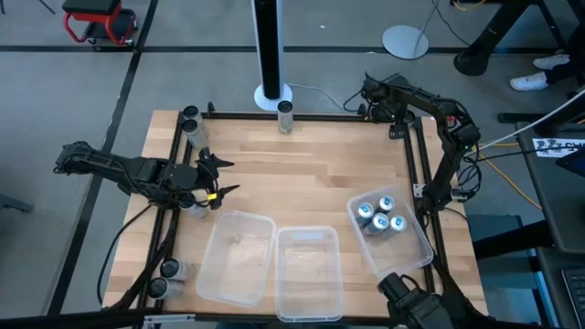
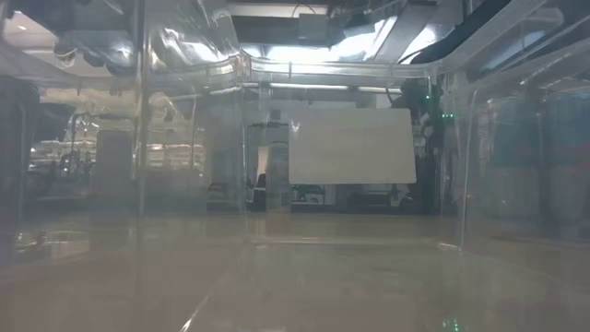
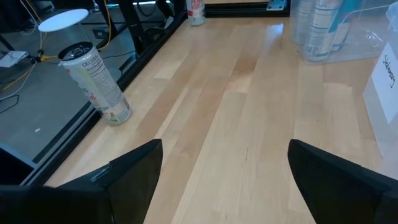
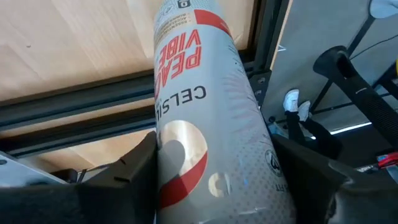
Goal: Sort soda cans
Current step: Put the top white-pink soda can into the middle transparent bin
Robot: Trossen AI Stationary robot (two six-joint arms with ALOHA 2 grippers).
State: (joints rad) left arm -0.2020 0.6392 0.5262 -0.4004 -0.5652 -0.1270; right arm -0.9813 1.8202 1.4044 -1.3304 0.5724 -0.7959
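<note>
A robotics lab or test workshop: a pale wooden table edged with black metal framing stands on a grey floor with a red wheeled stool, a white round stand base and loose cables around.

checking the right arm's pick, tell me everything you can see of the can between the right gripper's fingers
The can is a tall slim metal cylinder, silver-white with red lettering and a red swirl. It fills the space between the right gripper's two dark fingers, which flank it closely on both sides; whether they press it is not clear. It stands at the table's far right corner, by the black frame rail.
</note>
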